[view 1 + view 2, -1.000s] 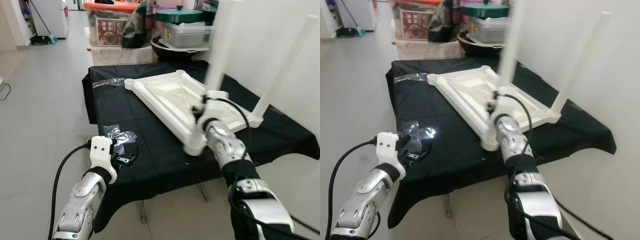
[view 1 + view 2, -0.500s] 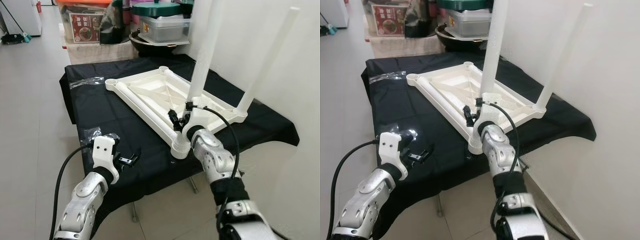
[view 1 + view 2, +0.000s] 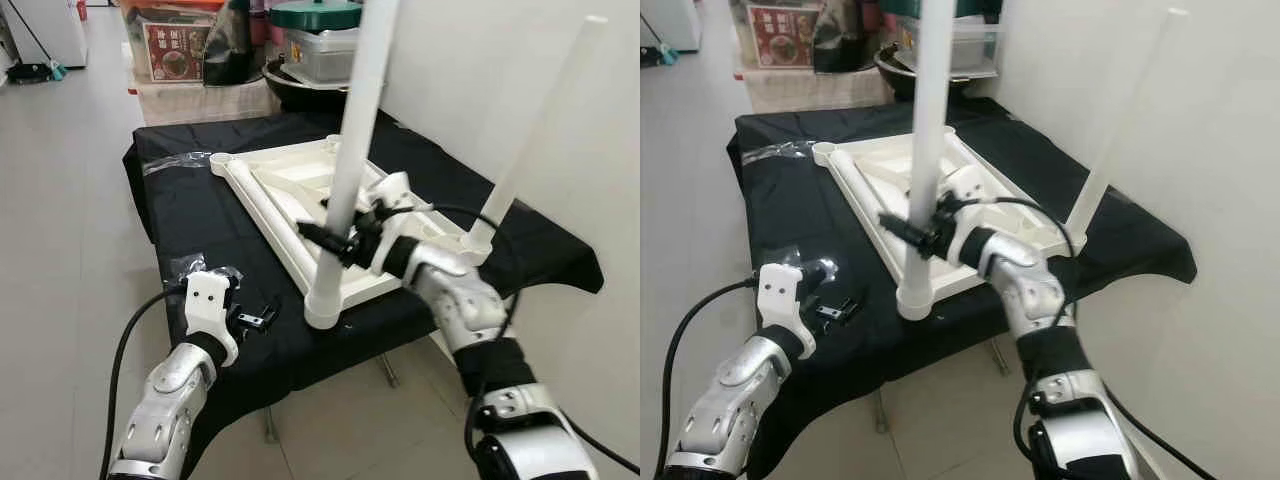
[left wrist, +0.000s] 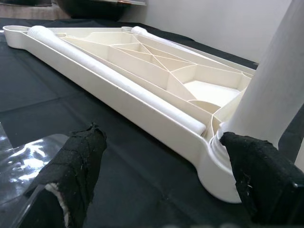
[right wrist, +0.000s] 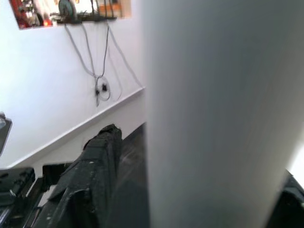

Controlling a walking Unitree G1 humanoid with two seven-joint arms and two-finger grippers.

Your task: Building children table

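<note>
Tabletop (image 3: 300,185) lay upside down on the black cloth (image 3: 200,230), its ribbed underside up, with one leg (image 3: 530,150) already standing in the far corner beyond my right gripper. What had changed over the last second was my right gripper: a moment earlier it was at the base of the near leg, and I had raised and turned it while the leg's foot stayed in the near corner socket (image 3: 322,305), directly below the right gripper (image 3: 340,240). That gripper had its black fingers open around the leg low on the shaft, just above the socket; in the right wrist view the white tube ran between the finger (image 5: 95,175) and its partner.

I judged the leg seated but not proven locked, since I could not see the joint inside the collar. It leaned slightly, so I would have pressed or twisted it home before moving away.

My left gripper (image 4: 161,175) hung with fingers spread and nothing between them, near the plastic bag (image 3: 215,270) and short of the same corner, ready to steady the frame.

Two sockets at the far end, well beyond both grippers, were unfilled.
</note>
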